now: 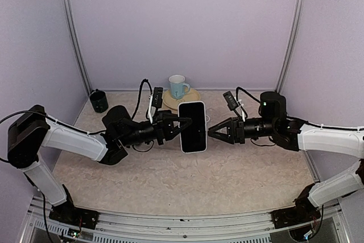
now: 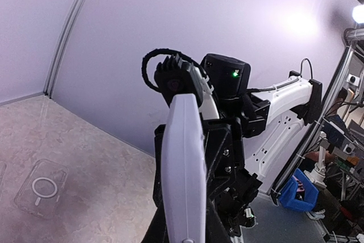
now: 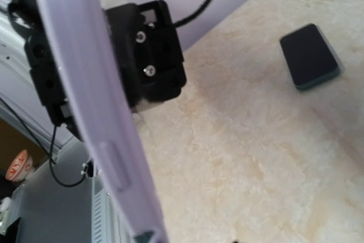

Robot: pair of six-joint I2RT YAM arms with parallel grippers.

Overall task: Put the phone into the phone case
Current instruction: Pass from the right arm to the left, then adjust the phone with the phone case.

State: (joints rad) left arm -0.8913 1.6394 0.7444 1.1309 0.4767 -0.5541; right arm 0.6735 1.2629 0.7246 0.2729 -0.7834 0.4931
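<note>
The phone (image 1: 192, 126), white-edged with a black screen, is held in the air over the middle of the table. My left gripper (image 1: 181, 124) is shut on its left side. In the left wrist view the phone (image 2: 182, 169) stands edge-on between my fingers. The clear phone case (image 2: 41, 189), with a ring on it, lies flat on the table below. My right gripper (image 1: 209, 131) has its tips at the phone's right edge. The right wrist view shows the phone's edge (image 3: 85, 72) but not my fingers, so a grip cannot be judged.
A blue-and-white mug (image 1: 178, 86) sits on a wooden disc at the back centre, and a dark cup (image 1: 98, 101) stands at the back left. A dark flat slab with a teal rim (image 3: 310, 55) lies on the table. Purple walls close in three sides.
</note>
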